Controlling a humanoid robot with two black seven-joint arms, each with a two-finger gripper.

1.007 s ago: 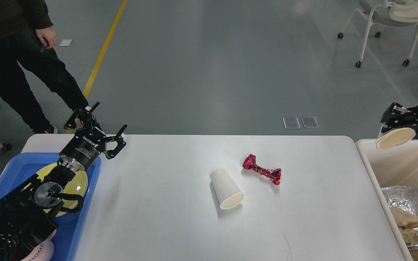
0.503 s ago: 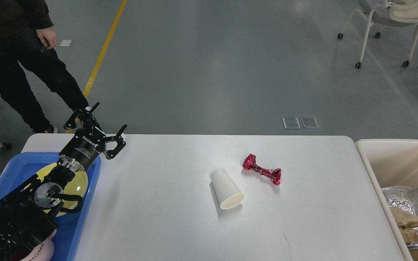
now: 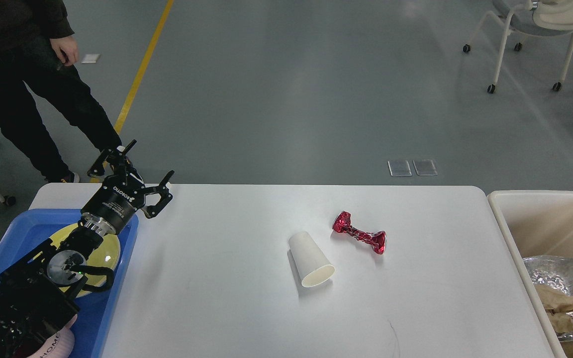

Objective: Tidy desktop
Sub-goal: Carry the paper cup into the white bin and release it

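Paper cup [image 3: 311,259] lies tipped at centre frame on the desktop [image 3: 227,298], mouth toward lower right, candy wrapper [image 3: 359,234] just beyond, both well right of the open, empty left gripper [image 3: 140,175].

I read "ROBOTIQ" in white on my left gripper [image 3: 135,171] body at 9 o'clock; "HOME", partly cut off, on a pink item [image 3: 55,344] at 7 o'clock
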